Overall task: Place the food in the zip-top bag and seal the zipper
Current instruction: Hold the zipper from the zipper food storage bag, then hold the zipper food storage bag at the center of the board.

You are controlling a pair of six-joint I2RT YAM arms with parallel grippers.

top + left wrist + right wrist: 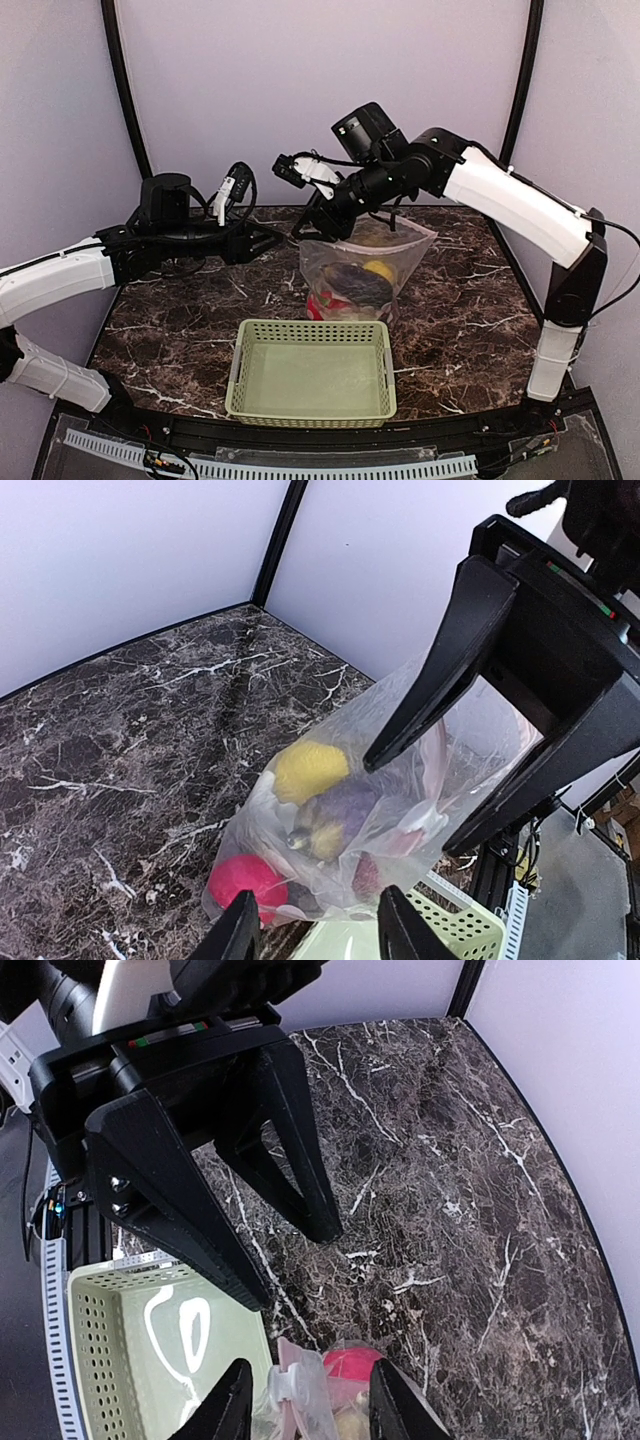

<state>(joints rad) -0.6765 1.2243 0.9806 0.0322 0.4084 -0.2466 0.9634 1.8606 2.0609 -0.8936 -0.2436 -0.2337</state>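
The clear zip-top bag (362, 268) stands on the table behind the basket. It holds the food: a yellow pepper (310, 770), a purple eggplant (352, 808) and a red pepper (247, 885) show through the plastic. The pinkish zipper (388, 238) runs along the bag's mouth. Its white slider (287, 1385) sits between the spread fingers of my right gripper (312, 1405), which is open over the bag's left top corner (312, 212). My left gripper (318, 932) is open and empty just left of the bag (285, 240), pointing at it.
The pale green perforated basket (312, 372) sits at the near middle of the table with nothing in it, close in front of the bag. Dark marble table (470, 300) extends right and left. Purple walls close in the back and sides.
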